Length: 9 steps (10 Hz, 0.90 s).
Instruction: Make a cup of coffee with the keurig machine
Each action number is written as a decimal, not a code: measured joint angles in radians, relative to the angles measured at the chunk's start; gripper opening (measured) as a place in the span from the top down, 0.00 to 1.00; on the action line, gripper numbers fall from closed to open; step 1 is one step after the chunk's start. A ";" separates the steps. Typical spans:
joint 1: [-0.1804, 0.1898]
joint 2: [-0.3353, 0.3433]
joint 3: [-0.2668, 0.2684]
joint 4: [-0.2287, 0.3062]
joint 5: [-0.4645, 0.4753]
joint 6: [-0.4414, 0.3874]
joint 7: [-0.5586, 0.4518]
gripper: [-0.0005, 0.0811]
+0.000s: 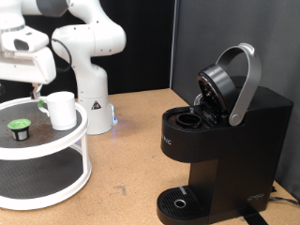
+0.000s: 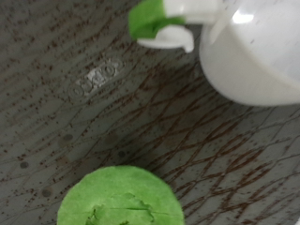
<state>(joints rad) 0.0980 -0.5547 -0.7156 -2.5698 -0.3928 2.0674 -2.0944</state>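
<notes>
The white cup (image 1: 61,110) stands on the top tier of a round white stand (image 1: 66,142) at the exterior view's left. A small dark pod with a green top (image 1: 19,126) sits on the same tier, to the left of the cup. My gripper (image 1: 38,96) hangs just above this tier, between pod and cup, open and holding nothing. In the wrist view the cup's green-patched white handle shows, with the pod's green top (image 2: 120,199) close below. The black keurig machine (image 1: 234,141) stands at the right with its grey handle (image 1: 246,80) and lid raised.
The stand has a lower dark tier (image 1: 37,173). The robot's white base (image 1: 91,94) stands behind the stand. The machine's pod chamber (image 1: 192,120) is open and its round drip base (image 1: 178,202) is bare. The wooden table (image 1: 127,159) lies between stand and machine.
</notes>
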 joint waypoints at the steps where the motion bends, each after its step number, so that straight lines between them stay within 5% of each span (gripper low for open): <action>1: 0.000 0.021 -0.011 -0.015 -0.005 0.043 0.007 0.01; 9: -0.001 0.167 -0.042 -0.075 -0.005 0.269 0.019 0.01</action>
<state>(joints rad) 0.0972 -0.3882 -0.7572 -2.6450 -0.3982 2.3363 -2.0759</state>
